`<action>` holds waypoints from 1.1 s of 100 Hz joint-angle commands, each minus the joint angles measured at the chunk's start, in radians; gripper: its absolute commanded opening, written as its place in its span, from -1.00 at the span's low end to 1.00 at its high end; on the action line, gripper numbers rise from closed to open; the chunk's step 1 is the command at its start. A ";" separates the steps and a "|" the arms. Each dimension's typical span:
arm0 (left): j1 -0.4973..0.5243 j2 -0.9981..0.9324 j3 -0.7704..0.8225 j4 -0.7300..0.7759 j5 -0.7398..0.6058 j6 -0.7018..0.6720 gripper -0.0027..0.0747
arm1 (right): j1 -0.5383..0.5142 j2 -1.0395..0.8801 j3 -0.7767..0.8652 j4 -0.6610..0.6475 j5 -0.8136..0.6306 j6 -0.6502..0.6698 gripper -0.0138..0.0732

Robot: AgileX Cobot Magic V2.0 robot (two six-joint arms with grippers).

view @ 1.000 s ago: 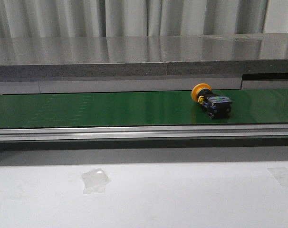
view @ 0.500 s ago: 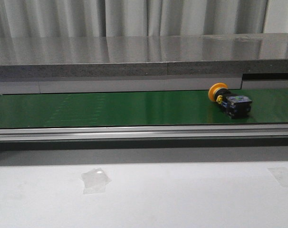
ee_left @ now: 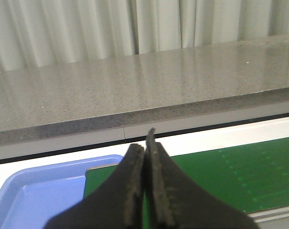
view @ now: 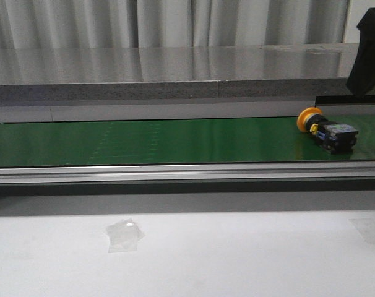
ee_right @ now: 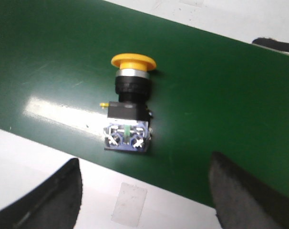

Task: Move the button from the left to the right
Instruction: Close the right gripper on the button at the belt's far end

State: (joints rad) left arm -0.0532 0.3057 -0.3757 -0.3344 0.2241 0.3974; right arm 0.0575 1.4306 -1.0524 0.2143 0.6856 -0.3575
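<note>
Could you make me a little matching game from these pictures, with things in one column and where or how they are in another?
Things:
1. button
2. left pincer
3. right pincer
4. blue tray

States:
A. fingers pressed together, holding nothing
B. lying on its side on the green belt
C. open, above the button
D. beside the belt's end, under the left pincer

Pairs: 1-B, 2-A, 3-C, 4-D

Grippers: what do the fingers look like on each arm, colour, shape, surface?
Left gripper: two black fingers tapering to thin tips, inner faces rough and grainy. Right gripper: black fingers, broad and rounded, matte, slightly textured. In the front view the right arm shows only as a dark angular block. No cables or markings visible.
</note>
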 commanded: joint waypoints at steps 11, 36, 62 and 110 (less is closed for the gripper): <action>-0.008 0.006 -0.029 -0.013 -0.078 -0.002 -0.98 | 0.000 0.045 -0.064 0.009 -0.046 -0.023 0.58; -0.008 0.006 -0.029 -0.013 -0.078 -0.002 -0.98 | 0.000 0.114 -0.065 -0.070 -0.073 -0.023 0.58; -0.008 0.006 -0.029 -0.013 -0.078 -0.002 -0.98 | -0.015 0.204 -0.065 -0.081 -0.077 -0.023 0.58; -0.008 0.006 -0.029 -0.013 -0.078 -0.002 -0.98 | -0.015 0.219 -0.119 -0.081 0.013 -0.007 -0.28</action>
State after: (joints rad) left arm -0.0532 0.3057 -0.3757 -0.3344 0.2241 0.3974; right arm 0.0469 1.6881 -1.1167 0.1296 0.6775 -0.3623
